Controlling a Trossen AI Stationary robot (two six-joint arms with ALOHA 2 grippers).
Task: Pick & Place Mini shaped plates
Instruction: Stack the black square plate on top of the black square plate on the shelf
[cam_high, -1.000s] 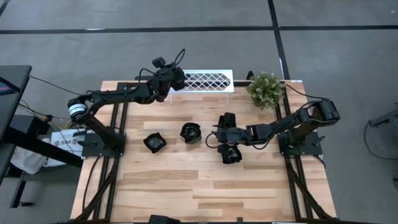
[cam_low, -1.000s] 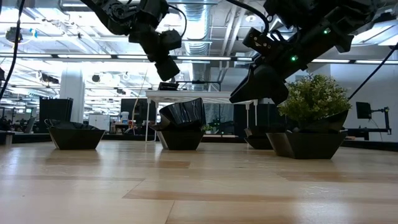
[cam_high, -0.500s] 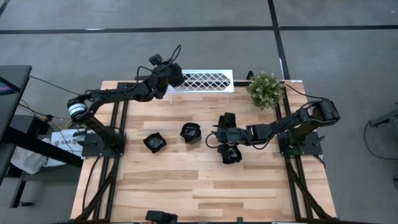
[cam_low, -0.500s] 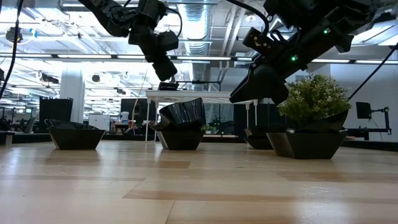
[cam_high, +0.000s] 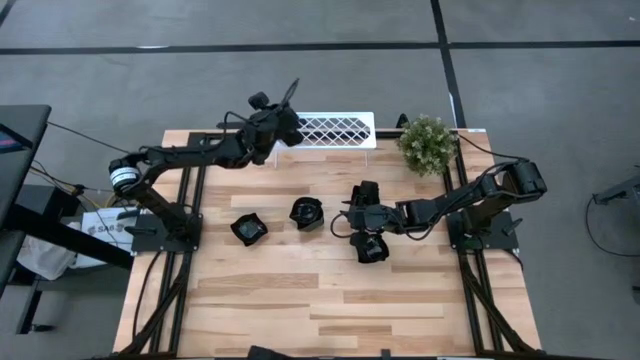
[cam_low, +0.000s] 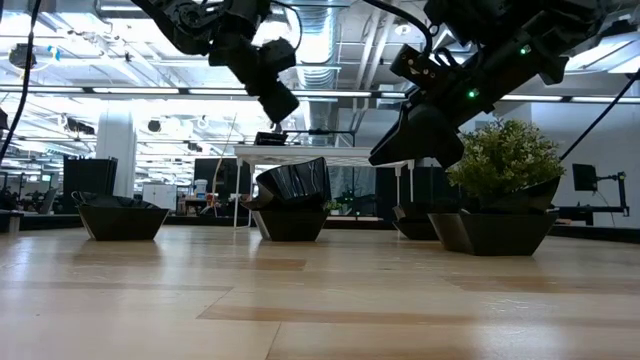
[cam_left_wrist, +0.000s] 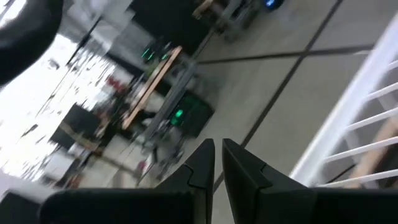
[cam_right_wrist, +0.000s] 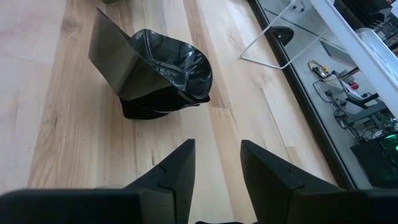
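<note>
Small black mini shaped plates stand on the wooden table: some at the left, a pair in the middle and some on either side of the right arm. In the middle pair a flat square plate leans on a round-rimmed one. My right gripper hangs open above the table, pointing at that pair from its right, a short way off. My left gripper is up at the left end of the white lattice rack, shut, with nothing between its fingers.
A potted plant stands at the far right corner, beside the rack's right end. In the low view the plates stand in a row. The near half of the tabletop is bare wood.
My left gripper has swung a little toward the table's left edge and come back toward the rack's left end, its wrist rolling slightly; its fingers stay shut. The right arm and the plates have kept still.
</note>
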